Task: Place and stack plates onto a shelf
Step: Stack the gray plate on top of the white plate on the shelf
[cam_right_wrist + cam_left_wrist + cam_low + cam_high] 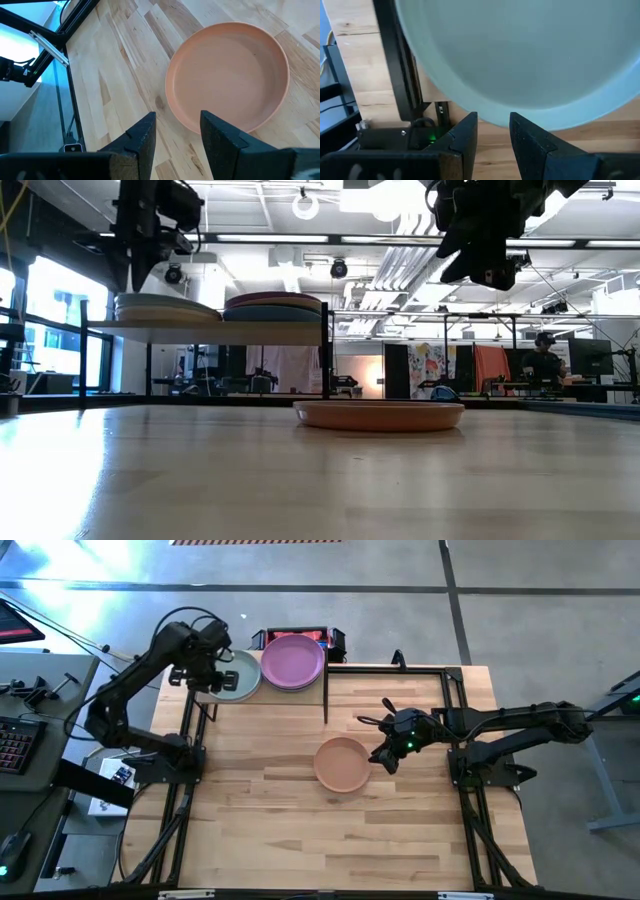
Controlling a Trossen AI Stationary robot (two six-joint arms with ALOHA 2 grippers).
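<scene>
Overhead, right gripper (385, 745) spread beside round matte peach plate (342, 764); left gripper (213, 673) spread by sage plate (240, 677).

- My left gripper (493, 131): two dark fingers parted, with a narrow gap.
- Round matte sage-green plate (520, 55), its rim just beyond my fingertips.
- Light-wood board (355, 55) crossed by a thin black metal support (395, 60).
</scene>
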